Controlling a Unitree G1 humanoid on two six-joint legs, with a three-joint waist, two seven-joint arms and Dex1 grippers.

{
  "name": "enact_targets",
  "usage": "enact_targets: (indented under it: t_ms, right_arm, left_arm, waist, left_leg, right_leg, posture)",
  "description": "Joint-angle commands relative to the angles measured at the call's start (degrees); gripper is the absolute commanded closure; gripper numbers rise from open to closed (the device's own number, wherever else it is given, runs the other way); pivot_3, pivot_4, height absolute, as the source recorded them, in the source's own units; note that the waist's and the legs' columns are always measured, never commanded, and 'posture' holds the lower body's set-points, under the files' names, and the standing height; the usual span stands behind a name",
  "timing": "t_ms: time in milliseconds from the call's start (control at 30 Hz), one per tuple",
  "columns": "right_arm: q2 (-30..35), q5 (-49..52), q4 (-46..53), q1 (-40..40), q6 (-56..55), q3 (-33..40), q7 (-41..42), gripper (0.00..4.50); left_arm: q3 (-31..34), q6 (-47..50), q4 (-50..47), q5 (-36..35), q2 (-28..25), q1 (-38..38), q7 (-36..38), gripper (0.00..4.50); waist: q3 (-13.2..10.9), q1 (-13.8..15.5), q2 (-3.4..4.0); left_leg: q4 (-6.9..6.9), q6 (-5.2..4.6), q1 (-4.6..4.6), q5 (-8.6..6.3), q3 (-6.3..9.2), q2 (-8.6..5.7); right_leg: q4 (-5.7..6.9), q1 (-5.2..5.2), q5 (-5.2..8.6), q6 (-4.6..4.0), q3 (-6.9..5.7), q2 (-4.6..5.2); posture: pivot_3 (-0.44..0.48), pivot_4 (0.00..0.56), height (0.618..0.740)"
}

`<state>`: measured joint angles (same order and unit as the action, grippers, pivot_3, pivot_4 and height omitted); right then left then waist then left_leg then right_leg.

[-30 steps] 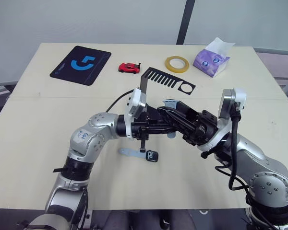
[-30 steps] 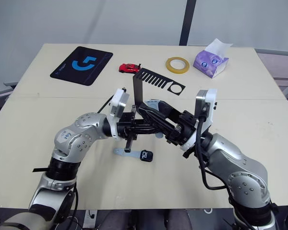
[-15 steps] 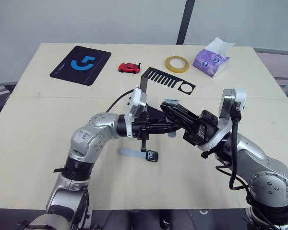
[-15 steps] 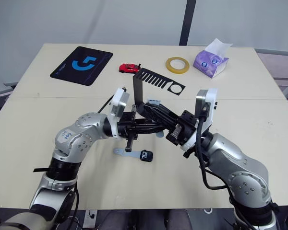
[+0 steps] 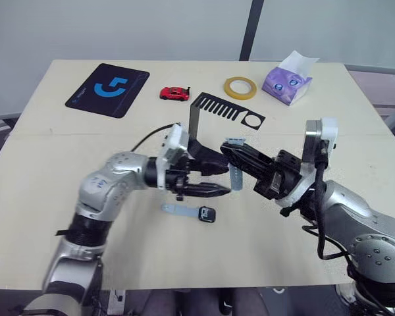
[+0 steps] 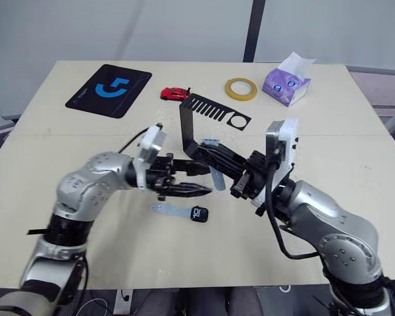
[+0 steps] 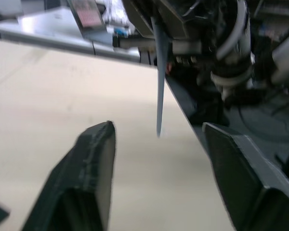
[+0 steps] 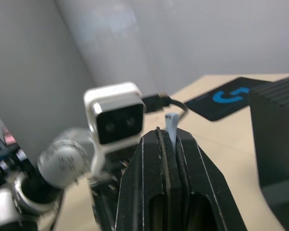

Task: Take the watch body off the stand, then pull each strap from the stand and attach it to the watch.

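Your right gripper [image 5: 232, 153] has its fingers pressed together on one strap [image 5: 235, 176], which hangs down from the tips above the desk [image 5: 39, 164], just in front of the stand [image 5: 214, 112]; the right wrist view shows the strap's pale end poking up between the closed fingers [image 8: 154, 159]. Your left gripper [image 5: 214, 179] sits just beside it w/ fingers spread, one pointing at the hanging strap from the left, not touching it as far as you can see; in the left wrist view the strap dangles between the two open fingers [image 7: 94, 163], a bit beyond them. The stand is upright on the desk behind both grippers, comb top and ring hole pointing toward the robot's right. The watch body [image 5: 208, 214] lies flat on the desk below the left gripper, w/ the other strap [image 5: 179, 209] at its left side, touching it; can't tell if it's clipped in. Far side of the desk: mouse pad [image 5: 107, 89], red toy car [image 5: 174, 93], tape roll [image 5: 241, 87], tissue pack [image 5: 288, 79], all well apart from the work.
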<state>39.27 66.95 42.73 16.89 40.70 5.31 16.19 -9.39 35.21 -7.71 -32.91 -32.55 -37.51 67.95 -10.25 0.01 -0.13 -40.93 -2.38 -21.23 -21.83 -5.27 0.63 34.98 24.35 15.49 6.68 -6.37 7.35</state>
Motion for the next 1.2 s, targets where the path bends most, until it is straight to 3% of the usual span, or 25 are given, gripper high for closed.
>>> enact_targets:
  t_ms: [33,167,467,700,1200]
  right_arm:
    - [5.80,-5.65,4.73,-3.49,-0.15,2.60,4.40,4.50]
    - [13.78,-18.28,8.72,-11.93,-3.01,4.13,9.02,4.50]
    - [17.08,-33.91,15.52,-25.53,-8.09,5.78,12.50,4.50]
    - [15.31,-35.89,16.14,-30.20,-9.33,8.53,14.14,4.50]
    - [14.17,-36.19,16.19,-29.09,-8.34,7.84,14.30,4.50]
  left_arm:
    - [-2.89,-7.13,1.07,5.55,-3.92,0.04,5.98,0.11]
    - [-7.79,-18.49,2.66,15.35,-6.45,2.92,7.17,0.11]
    - [-12.69,-24.03,5.86,25.90,-0.25,5.42,-1.64,0.11]
    - [-14.18,-24.18,7.49,28.63,3.52,5.70,-3.84,0.11]
    - [-14.59,-18.59,7.12,30.48,5.87,6.14,-6.29,0.11]
  waist:
    - [0.00,0.44,0.00]
    - [0.00,1.43,0.00]
    - [-0.01,1.63,-0.02]
    - [-0.01,1.52,-0.03]
    - [-0.01,1.55,-0.03]
  left_leg:
    - [-0.01,0.00,-0.01,0.00,0.00,0.00]
    - [-0.01,-0.07,-0.05,-0.04,-0.07,-0.06]
    - [-0.07,-0.11,-0.06,-0.04,-0.06,-0.07]
    - [-0.09,-0.13,-0.03,-0.03,-0.06,-0.05]
    - [-0.12,-0.13,-0.02,-0.03,-0.04,-0.05]
  right_leg:
    - [-0.03,0.00,0.00,0.00,-0.01,0.00]
    - [-0.16,-0.01,-0.02,0.04,0.02,0.05]
    - [-0.15,-0.04,-0.06,0.11,0.03,0.06]
    - [-0.12,-0.05,-0.06,0.11,0.02,0.04]
    - [-0.07,-0.07,-0.06,0.10,0.02,0.05]
  posture:
    - [0.000,0.150,0.738]
    - [0.000,0.150,0.738]
    - [0.000,0.150,0.738]
    - [0.000,0.150,0.738]
    - [0.000,0.150,0.738]
